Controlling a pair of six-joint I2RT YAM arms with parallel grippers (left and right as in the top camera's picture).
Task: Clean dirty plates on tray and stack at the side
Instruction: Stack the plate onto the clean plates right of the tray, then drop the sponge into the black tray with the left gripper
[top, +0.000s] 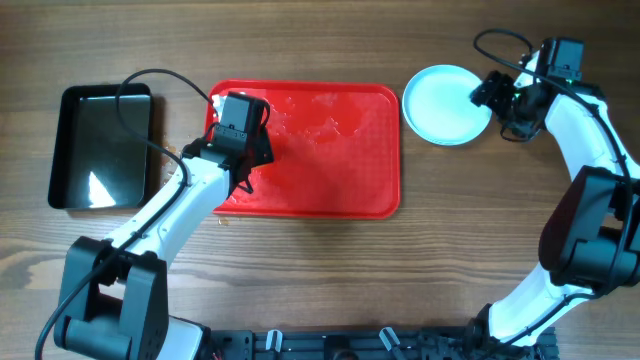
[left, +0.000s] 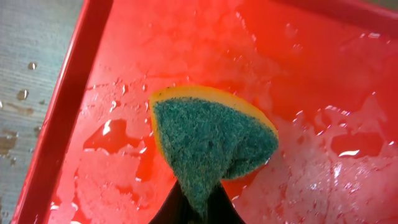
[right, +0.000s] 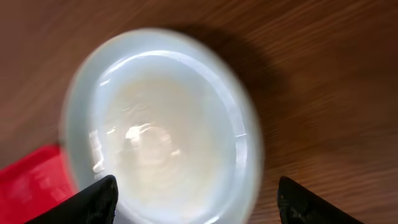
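The red tray (top: 340, 170) lies at the table's middle, wet and foamy, with no plate on it. My left gripper (top: 250, 150) hangs over its left part, shut on a yellow sponge with a green scouring face (left: 211, 137); in the left wrist view the left gripper (left: 198, 214) pinches the sponge's lower tip. A pale blue-white plate (top: 445, 105) rests on the wood just right of the tray's far corner. My right gripper (top: 488, 95) is over the plate's right edge, open, fingers apart on either side of the plate (right: 161, 124) with nothing held. I cannot tell whether other plates lie beneath it.
A black rectangular pan (top: 100, 150) sits left of the tray. Water drops (left: 25, 93) dot the wood by the tray's left rim. The tray's corner (right: 31, 180) shows red beside the plate in the right wrist view.
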